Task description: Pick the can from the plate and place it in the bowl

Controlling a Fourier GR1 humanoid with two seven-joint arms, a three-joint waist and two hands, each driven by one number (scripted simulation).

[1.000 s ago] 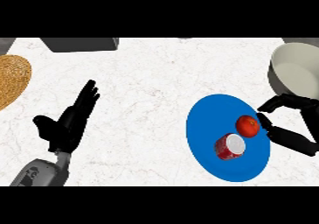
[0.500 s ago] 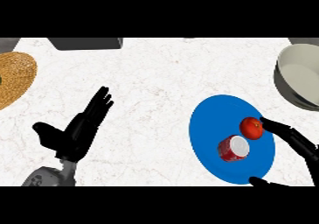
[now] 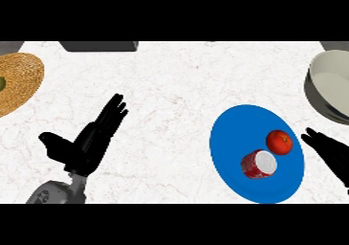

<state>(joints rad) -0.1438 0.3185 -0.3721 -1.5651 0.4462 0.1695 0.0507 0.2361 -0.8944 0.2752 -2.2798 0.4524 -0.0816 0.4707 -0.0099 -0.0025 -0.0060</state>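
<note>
Right hand [image 3: 332, 155] has swung from beside the bowl [image 3: 333, 86] down to the blue plate's [image 3: 230, 139] right edge, fingers straight, holding nothing. Can [image 3: 259, 164] stands upright on the plate by a tomato [image 3: 279, 142]; grasp not started. Left hand [image 3: 89, 139] is held open above the counter [image 3: 177, 86].
</note>
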